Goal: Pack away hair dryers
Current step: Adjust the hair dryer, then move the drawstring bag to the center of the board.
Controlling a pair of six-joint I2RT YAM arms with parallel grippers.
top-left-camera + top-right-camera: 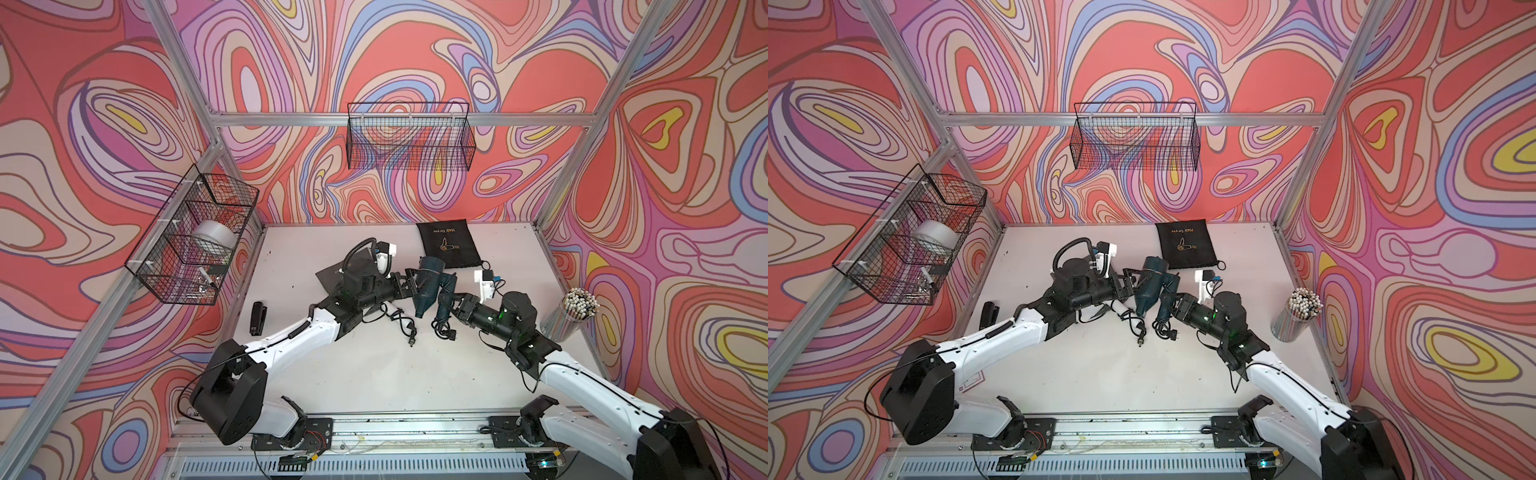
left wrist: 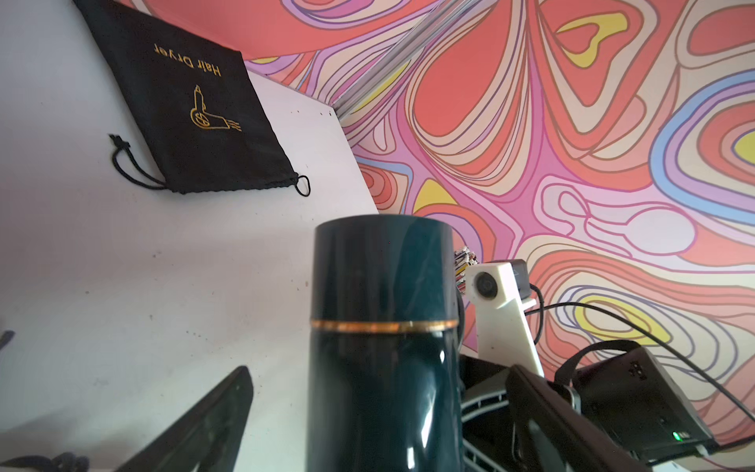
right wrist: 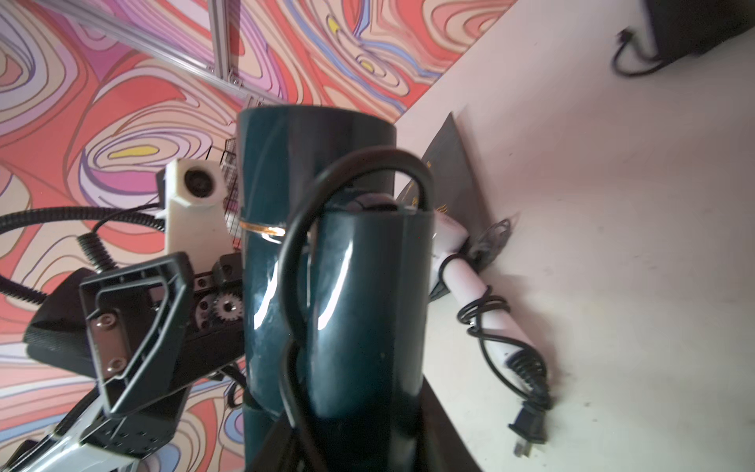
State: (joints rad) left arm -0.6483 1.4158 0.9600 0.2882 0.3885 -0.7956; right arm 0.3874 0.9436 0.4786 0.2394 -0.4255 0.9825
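Left gripper [image 1: 410, 283] wide around the teal dryer [image 1: 428, 293] — right gripper [image 1: 451, 302] clamps its handle — best carry it level to the black pouch [image 1: 451, 245].

teal dryer [image 2: 380, 367]: glossy plastic | pouch [image 2: 184, 114]: matt black cloth

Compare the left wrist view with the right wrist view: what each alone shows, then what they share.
Left wrist only: the gold print on the black pouch, and the right arm's wrist camera. Right wrist only: the white hair dryer with its plug, the grey pouch next to it, and the left arm's wrist camera. Both: the teal hair dryer up close, the white table, and the black pouch, only a blurred corner in the right wrist view.
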